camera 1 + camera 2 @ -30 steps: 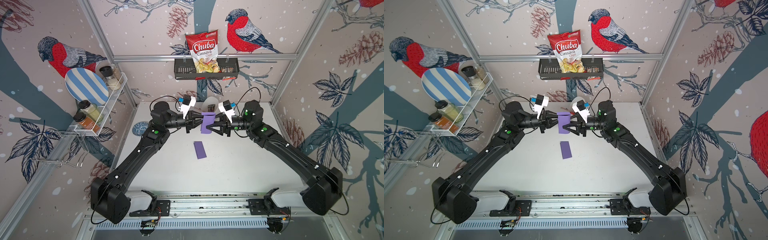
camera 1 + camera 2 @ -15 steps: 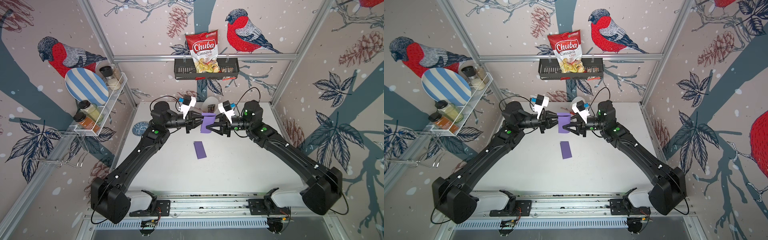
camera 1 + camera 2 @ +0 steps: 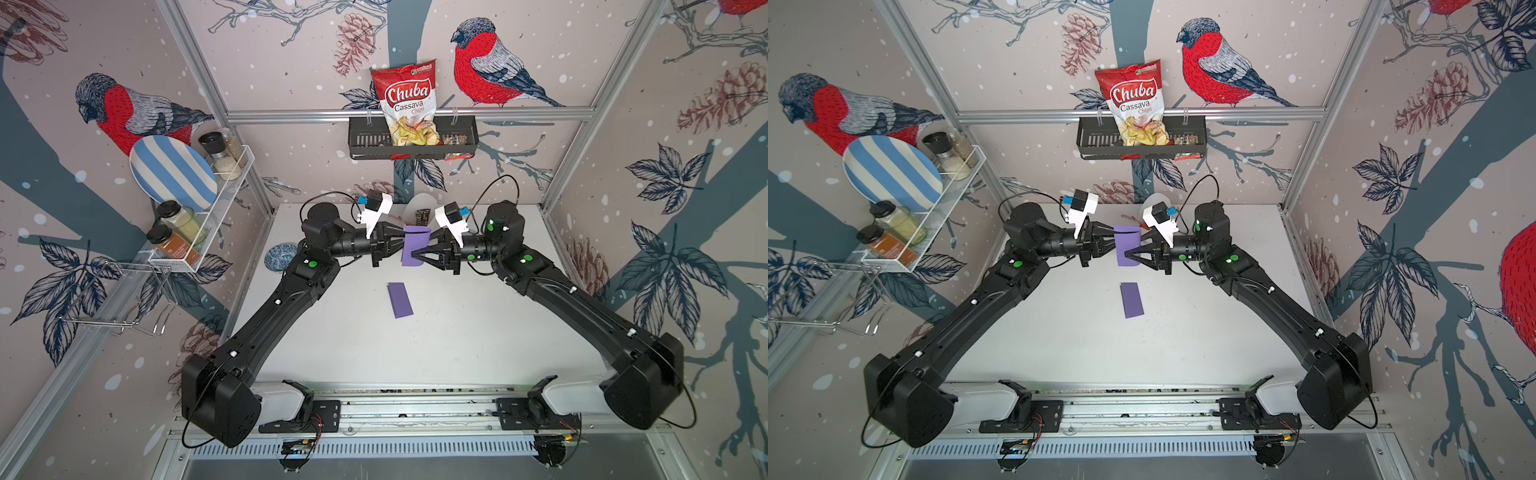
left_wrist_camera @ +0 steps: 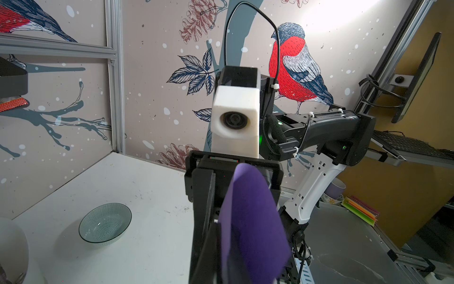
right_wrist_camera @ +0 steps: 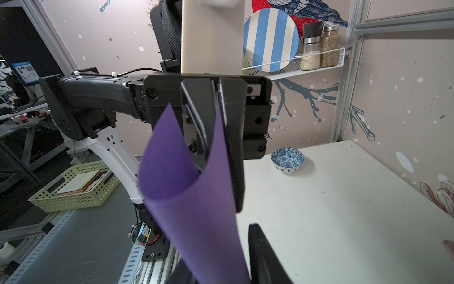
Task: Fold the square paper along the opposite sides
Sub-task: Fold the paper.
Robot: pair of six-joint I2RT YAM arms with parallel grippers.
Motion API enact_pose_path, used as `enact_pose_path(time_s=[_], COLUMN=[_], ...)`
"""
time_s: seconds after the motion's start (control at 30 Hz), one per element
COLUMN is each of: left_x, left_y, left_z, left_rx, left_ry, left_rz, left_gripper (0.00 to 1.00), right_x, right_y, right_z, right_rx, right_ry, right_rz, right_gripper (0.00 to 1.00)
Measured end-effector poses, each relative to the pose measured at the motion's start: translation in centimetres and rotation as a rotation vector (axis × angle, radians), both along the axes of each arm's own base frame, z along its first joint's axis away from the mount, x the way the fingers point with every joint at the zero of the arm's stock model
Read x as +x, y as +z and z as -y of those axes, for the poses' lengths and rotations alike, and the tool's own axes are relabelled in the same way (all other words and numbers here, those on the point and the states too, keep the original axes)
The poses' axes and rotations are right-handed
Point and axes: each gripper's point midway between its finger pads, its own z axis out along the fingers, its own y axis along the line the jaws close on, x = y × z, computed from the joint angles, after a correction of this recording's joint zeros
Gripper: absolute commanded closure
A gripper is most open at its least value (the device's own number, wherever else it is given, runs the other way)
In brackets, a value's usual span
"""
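Gripping curled paper (image 5: 196, 209) w/ L tool (image 3: 399, 246), R tool (image 3: 420, 248) part-open, pinch clearest R-wrist

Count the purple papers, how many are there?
2. One curled purple paper hangs in the air, pinched by the left gripper. One folded purple paper lies flat on the table nearer the front. None seems hidden.

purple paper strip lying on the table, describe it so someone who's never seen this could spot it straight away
Find the white table between the two black arms. Near its middle lies a flat, narrow purple paper strip. Unlike the curled purple sheet held in the air just beyond it, it rests on the table with nothing touching it.
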Motion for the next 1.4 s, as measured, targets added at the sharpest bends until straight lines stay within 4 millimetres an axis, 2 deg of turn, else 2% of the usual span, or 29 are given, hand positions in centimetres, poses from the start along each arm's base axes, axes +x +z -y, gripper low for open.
enact_pose_path(time_s=[0.23, 0.7, 1.4], left_x=[-0.08, -0.1, -0.15], left_y=[0.07, -0.17, -0.19], left_z=[0.0, 0.09, 0.09], left_rx=[0.0, 0.004, 0.005], left_ry=[-0.004, -0.015, -0.018], left_rz=[0.006, 0.001, 0.0], left_gripper=[1.0, 1.0, 1.0], right_x=[-0.15, -0.93, -0.73], right_y=[0.04, 0.21, 0.18], right_z=[-0.01, 0.25, -0.01], right_rx=[0.001, 0.01, 0.019], right_ry=[0.007, 0.03, 0.033], right_rz=[0.012, 0.018, 0.031], right_gripper=[0.73, 0.74, 0.75])
